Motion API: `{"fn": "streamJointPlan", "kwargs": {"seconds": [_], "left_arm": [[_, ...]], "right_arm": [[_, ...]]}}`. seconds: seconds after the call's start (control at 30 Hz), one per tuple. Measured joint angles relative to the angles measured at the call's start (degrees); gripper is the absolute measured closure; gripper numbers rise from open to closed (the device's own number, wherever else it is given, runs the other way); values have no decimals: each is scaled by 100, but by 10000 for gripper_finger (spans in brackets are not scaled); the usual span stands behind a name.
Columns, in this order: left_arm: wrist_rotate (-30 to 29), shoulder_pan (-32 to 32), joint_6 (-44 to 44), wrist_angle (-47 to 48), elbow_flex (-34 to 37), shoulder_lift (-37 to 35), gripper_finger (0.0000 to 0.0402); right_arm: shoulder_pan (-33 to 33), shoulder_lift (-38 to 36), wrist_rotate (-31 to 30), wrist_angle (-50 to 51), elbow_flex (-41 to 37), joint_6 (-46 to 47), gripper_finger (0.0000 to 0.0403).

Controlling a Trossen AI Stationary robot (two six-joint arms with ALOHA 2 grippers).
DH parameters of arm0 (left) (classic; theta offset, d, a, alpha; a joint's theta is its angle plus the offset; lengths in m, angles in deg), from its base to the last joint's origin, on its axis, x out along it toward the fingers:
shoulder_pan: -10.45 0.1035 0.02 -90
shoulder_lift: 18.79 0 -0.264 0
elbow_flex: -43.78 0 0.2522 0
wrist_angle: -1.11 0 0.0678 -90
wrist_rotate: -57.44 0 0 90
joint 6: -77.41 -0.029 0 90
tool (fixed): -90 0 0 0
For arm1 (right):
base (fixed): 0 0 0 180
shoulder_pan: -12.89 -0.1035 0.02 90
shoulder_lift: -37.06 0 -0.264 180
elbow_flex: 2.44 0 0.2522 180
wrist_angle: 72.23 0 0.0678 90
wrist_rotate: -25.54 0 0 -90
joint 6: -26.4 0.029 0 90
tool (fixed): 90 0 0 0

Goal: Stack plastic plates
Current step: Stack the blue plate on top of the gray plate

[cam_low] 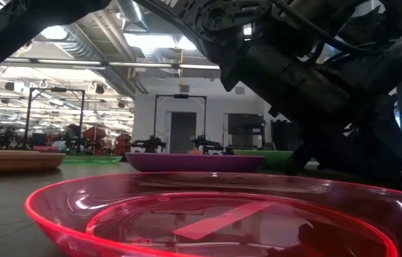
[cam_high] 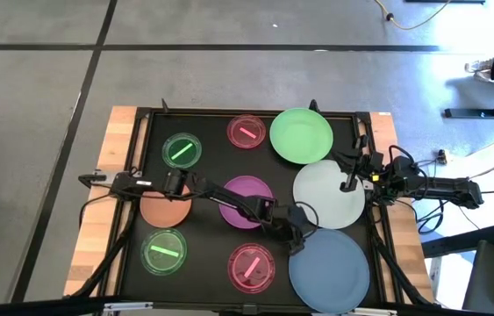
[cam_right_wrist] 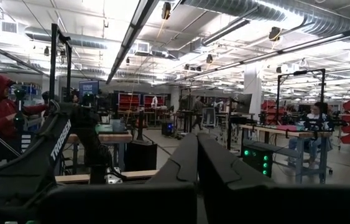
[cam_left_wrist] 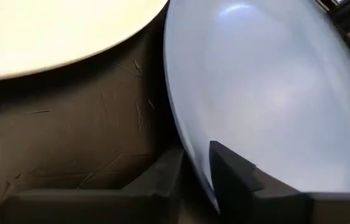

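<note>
From above, the left gripper (cam_high: 297, 239) sat at the blue plate's (cam_high: 330, 272) upper-left rim, lower right of frame. In the left wrist view its fingers (cam_left_wrist: 240, 180) straddled that rim. The right gripper (cam_right_wrist: 197, 163) pointed roomward, fingers pressed together, empty.

left tool (cam_left_wrist: 196, 171) | fingers astride blue plate (cam_left_wrist: 274, 93) rim | white plate (cam_left_wrist: 56, 31) beside

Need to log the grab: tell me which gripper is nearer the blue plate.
Left. The left gripper is at the blue plate rim, fingers straddling its edge. The right gripper hovers over the white plate, farther off.
</note>
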Motion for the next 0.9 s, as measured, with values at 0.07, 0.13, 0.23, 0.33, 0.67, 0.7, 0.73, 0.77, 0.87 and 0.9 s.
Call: {"fn": "streamJointPlan", "kwargs": {"seconds": [0.07, 0.13, 0.23, 0.33, 0.67, 0.7, 0.73, 0.77, 0.87, 0.9], "left_arm": [[-15, 0, -19, -31, 0, 4, 358], [-15, 0, -75, -39, 2, 7, 375], [-44, 2, -146, -73, 2, 7, 393], [-57, 2, -192, -124, 2, 9, 395], [-92, 4, -648, -312, 11, 8, 398], [-64, 3, -772, -330, 12, -13, 398], [-59, -4, -877, -328, 13, -43, 398], [-72, -15, -963, -327, 15, -81, 398], [-193, -26, -1210, -338, 15, -211, 399], [-228, -24, -1265, -333, 15, -259, 399]], "right_arm": [[1, 0, 0, 0, 0, -2, 400], [1, 0, -9, 0, 0, -1, 400], [2, 0, -9, 0, 0, -2, 400], [2, 0, -11, 4, 0, -2, 400], [0, 0, -18, -190, 3, -7, 400], [-3, 0, -17, -230, 25, 7, 400], [-4, 0, -16, -240, 70, 34, 400], [-4, 0, -9, -232, 125, 48, 400], [-4, -2, -7, -16, 275, 55, 400], [-4, 0, -7, 66, 312, 59, 400]]}}
